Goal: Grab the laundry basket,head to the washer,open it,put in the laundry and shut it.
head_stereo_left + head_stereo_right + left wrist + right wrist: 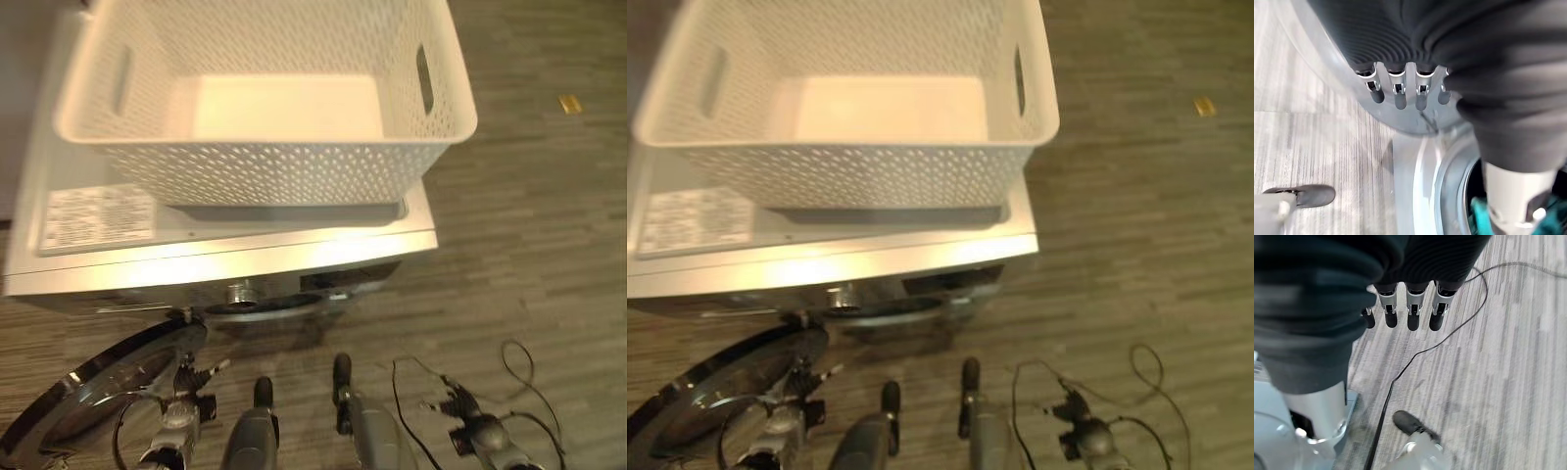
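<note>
Atop the washer (235,257) sits the basket (265,98), door (98,392) open.

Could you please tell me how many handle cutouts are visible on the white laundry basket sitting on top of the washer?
2: one handle slot in the laundry basket's left wall, one handle slot in its right wall. The far wall is cut off, so more may be hidden.

A small yellow scrap (569,103) lies on the grey wood-plank floor (529,245), well apart from everything.

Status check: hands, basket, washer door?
Left hand open by the washer door, which is swung open. Right hand open, low over the floor. Laundry basket on the washer, looks empty. Nothing in the way.
</note>
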`<state>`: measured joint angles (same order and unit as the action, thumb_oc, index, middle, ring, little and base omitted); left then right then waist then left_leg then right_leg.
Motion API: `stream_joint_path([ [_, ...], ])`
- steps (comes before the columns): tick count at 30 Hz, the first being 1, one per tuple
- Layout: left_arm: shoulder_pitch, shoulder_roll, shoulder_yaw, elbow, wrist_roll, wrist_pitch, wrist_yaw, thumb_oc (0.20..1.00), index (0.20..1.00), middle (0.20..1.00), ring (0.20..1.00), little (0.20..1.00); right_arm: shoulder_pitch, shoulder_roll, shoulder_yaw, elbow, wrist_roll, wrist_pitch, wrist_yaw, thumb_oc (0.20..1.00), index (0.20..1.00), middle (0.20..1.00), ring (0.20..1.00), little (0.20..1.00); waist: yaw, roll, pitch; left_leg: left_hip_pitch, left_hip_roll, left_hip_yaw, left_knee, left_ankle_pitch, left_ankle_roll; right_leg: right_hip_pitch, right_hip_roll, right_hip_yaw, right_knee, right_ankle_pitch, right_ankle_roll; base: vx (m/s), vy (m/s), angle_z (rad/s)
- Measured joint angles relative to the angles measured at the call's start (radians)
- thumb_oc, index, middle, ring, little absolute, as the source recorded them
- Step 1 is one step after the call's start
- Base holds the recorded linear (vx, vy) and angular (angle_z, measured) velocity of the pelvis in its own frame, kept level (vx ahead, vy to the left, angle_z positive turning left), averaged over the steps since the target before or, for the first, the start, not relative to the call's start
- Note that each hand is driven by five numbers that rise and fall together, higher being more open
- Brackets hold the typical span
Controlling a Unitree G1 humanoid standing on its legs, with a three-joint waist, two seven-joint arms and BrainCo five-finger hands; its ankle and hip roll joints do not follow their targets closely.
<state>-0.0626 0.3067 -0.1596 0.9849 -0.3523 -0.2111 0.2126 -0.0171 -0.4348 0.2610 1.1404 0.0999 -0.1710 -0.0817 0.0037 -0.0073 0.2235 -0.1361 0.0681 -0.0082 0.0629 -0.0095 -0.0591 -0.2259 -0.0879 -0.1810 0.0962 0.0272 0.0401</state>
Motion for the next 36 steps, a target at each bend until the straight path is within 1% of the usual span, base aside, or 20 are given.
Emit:
stream_joint_path([
  [1,0.018,-0.004,-0.001,-0.023,0.021,0.0,-0.008,1.0,1.0,1.0,1.0,1.0,0.016,-0.003,-0.052,0.028,0.0,0.005,0.0,1.0,1.0,1.0,1.0,1.0,-0.01,0.033,-0.021,0.041,0.014,0.015,-0.058,-0.002,0.001,0.035,0.009,-0.039,-0.017,-0.002,0.001,0.07,0.091,0.94],
  [2,0.024,0.001,-0.001,-0.043,0.041,0.002,-0.013,1.0,1.0,1.0,1.0,1.0,0.031,-0.003,-0.073,0.046,0.0,0.02,0.0,1.0,1.0,1.0,1.0,1.0,-0.01,0.04,-0.047,0.068,0.015,0.015,-0.094,0.007,-0.002,0.049,0.005,-0.056,-0.018,-0.01,0.007,0.03,0.063,0.74],
  [3,0.043,0.014,-0.001,-0.074,0.056,0.001,-0.017,1.0,1.0,1.0,1.0,1.0,0.035,-0.003,-0.082,0.063,-0.008,0.023,0.006,1.0,1.0,1.0,1.0,1.0,0.005,0.043,-0.068,0.078,0.011,0.016,-0.104,0.011,0.005,0.054,0.0,-0.058,-0.018,-0.015,0.013,0.03,0.048,0.34],
  [6,0.121,0.074,-0.01,-0.196,0.117,0.011,-0.027,1.0,1.0,1.0,1.0,1.0,0.033,-0.001,-0.076,0.06,-0.041,0.026,0.026,1.0,1.0,1.0,1.0,1.0,0.023,0.042,-0.114,0.081,-0.003,0.013,-0.105,0.011,0.012,0.057,-0.018,-0.063,-0.012,-0.015,0.017,0.05,0.048,0.05],
  [8,0.192,0.145,-0.009,-0.344,0.169,0.014,-0.042,1.0,1.0,1.0,1.0,1.0,0.055,0.002,-0.048,0.062,-0.069,0.032,0.048,1.0,1.0,1.0,1.0,1.0,0.025,0.037,-0.143,0.085,-0.006,0.002,-0.108,0.01,0.014,0.084,-0.019,-0.073,-0.028,-0.008,0.025,0.04,0.067,0.17],
  [10,0.244,0.193,0.037,-0.518,0.212,0.022,-0.067,1.0,1.0,1.0,1.0,1.0,0.091,0.004,-0.046,0.081,-0.092,0.047,0.065,1.0,1.0,1.0,1.0,1.0,0.042,0.037,-0.149,0.115,-0.009,-0.038,-0.109,0.009,0.015,0.155,-0.022,-0.121,-0.059,-0.005,0.032,0.04,0.052,0.59],
  [11,0.237,0.202,0.059,-0.537,0.227,-0.003,-0.069,1.0,1.0,1.0,1.0,1.0,0.119,0.003,-0.053,0.092,-0.106,0.06,0.069,1.0,1.0,1.0,1.0,1.0,0.06,0.038,-0.17,0.118,-0.011,-0.053,-0.109,0.01,0.015,0.163,-0.026,-0.135,-0.06,-0.013,0.035,0.07,0.14,0.54],
  [12,0.231,0.209,0.082,-0.52,0.248,0.008,-0.068,1.0,1.0,1.0,1.0,1.0,0.117,0.003,-0.066,0.09,-0.11,0.063,0.072,1.0,1.0,1.0,1.0,1.0,0.073,0.041,-0.18,0.117,-0.012,-0.057,-0.111,0.008,0.016,0.171,-0.027,-0.144,-0.062,-0.015,0.036,0.05,0.122,0.5],
  [14,0.211,0.229,0.09,-0.506,0.295,0.019,-0.069,1.0,1.0,1.0,1.0,1.0,0.133,0.001,-0.092,0.062,-0.114,0.065,0.085,1.0,1.0,1.0,1.0,1.0,0.054,0.038,-0.184,0.109,-0.01,-0.063,-0.114,0.01,0.014,0.198,-0.033,-0.194,-0.088,-0.011,0.039,0.06,0.11,0.55],
  [15,0.205,0.231,0.107,-0.494,0.304,0.019,-0.065,1.0,1.0,1.0,1.0,1.0,0.13,0.0,-0.096,0.061,-0.114,0.066,0.089,1.0,1.0,1.0,1.0,1.0,0.058,0.044,-0.192,0.11,-0.01,-0.06,-0.115,0.016,0.014,0.194,-0.037,-0.196,-0.085,-0.019,0.045,0.09,0.203,0.34],
  [16,0.203,0.247,0.134,-0.485,0.349,0.022,-0.063,1.0,1.0,1.0,1.0,1.0,0.128,0.0,-0.102,0.041,-0.113,0.066,0.091,1.0,1.0,1.0,1.0,1.0,0.059,0.039,-0.195,0.117,-0.017,-0.059,-0.119,0.017,0.013,0.196,-0.044,-0.201,-0.084,-0.021,0.05,0.08,0.215,0.1],
  [18,0.174,0.247,0.155,-0.433,0.373,0.022,-0.059,1.0,1.0,1.0,1.0,1.0,0.128,-0.003,-0.102,0.025,-0.113,0.067,0.102,1.0,1.0,1.0,1.0,1.0,0.059,0.038,-0.197,0.116,-0.024,-0.056,-0.118,0.021,0.011,0.193,-0.055,-0.202,-0.066,-0.023,0.052,0.06,0.234,0.03],
  [24,0.096,0.33,0.166,-0.255,0.384,0.041,-0.038,1.0,1.0,1.0,1.0,1.0,0.097,-0.003,-0.1,0.005,-0.113,0.068,0.125,1.0,1.0,1.0,1.0,1.0,0.042,0.0,-0.188,0.118,-0.062,0.022,-0.119,0.01,0.035,0.141,-0.089,-0.123,-0.056,-0.003,0.078,-0.02,0.18,-0.35],
  [25,0.059,0.355,0.189,-0.238,0.395,0.044,-0.031,1.0,1.0,1.0,1.0,1.0,0.097,-0.002,-0.101,0.015,-0.113,0.068,0.13,1.0,1.0,1.0,1.0,1.0,0.022,-0.023,-0.169,0.108,-0.079,0.033,-0.114,0.01,0.039,0.119,-0.102,-0.11,-0.045,0.004,0.086,-0.08,0.232,-0.25],
  [27,0.034,0.387,0.187,-0.241,0.4,0.044,-0.03,1.0,1.0,1.0,1.0,1.0,0.082,-0.001,-0.1,0.021,-0.113,0.076,0.13,1.0,1.0,1.0,1.0,1.0,0.029,-0.041,-0.147,0.097,-0.086,0.055,-0.113,0.012,0.055,0.104,-0.119,-0.096,-0.047,0.012,0.095,-0.07,0.156,-0.24],
  [30,-0.059,0.421,0.182,-0.106,0.401,0.05,-0.021,1.0,1.0,1.0,1.0,1.0,0.075,0.004,-0.1,0.028,-0.108,0.084,0.13,1.0,1.0,1.0,1.0,1.0,0.007,-0.081,-0.123,0.058,-0.108,0.082,-0.095,0.006,0.069,0.068,-0.138,-0.069,-0.063,0.042,0.105,-0.09,0.096,-0.22],
  [31,-0.069,0.435,0.182,-0.102,0.401,0.056,-0.018,1.0,1.0,1.0,1.0,1.0,0.071,0.006,-0.1,0.026,-0.1,0.085,0.13,1.0,1.0,1.0,1.0,1.0,0.002,-0.093,-0.106,0.041,-0.113,0.099,-0.086,0.007,0.071,0.051,-0.144,-0.064,-0.069,0.056,0.105,-0.13,0.117,-0.28],
  [32,-0.077,0.443,0.179,-0.1,0.401,0.062,-0.019,1.0,1.0,1.0,1.0,1.0,0.059,0.007,-0.1,0.024,-0.095,0.087,0.13,1.0,1.0,1.0,1.0,1.0,0.003,-0.094,-0.095,0.023,-0.114,0.106,-0.081,0.009,0.074,0.035,-0.148,-0.056,-0.078,0.068,0.106,-0.08,0.08,-0.26],
  [33,-0.085,0.444,0.179,-0.09,0.401,0.061,-0.018,1.0,1.0,1.0,1.0,1.0,0.063,0.007,-0.1,0.034,-0.091,0.088,0.13,1.0,1.0,1.0,1.0,1.0,0.002,-0.113,-0.083,0.013,-0.12,0.126,-0.071,0.008,0.075,0.027,-0.148,-0.051,-0.089,0.089,0.106,-0.06,0.059,-0.34],
  [36,-0.095,0.441,0.174,-0.031,0.401,0.069,-0.021,1.0,1.0,1.0,1.0,1.0,0.032,0.011,-0.1,0.032,-0.074,0.087,0.13,1.0,1.0,1.0,1.0,1.0,-0.004,-0.126,-0.033,-0.021,-0.12,0.16,-0.049,-0.002,0.087,-0.002,-0.147,-0.04,-0.118,0.139,0.11,-0.04,0.018,-0.31],
])
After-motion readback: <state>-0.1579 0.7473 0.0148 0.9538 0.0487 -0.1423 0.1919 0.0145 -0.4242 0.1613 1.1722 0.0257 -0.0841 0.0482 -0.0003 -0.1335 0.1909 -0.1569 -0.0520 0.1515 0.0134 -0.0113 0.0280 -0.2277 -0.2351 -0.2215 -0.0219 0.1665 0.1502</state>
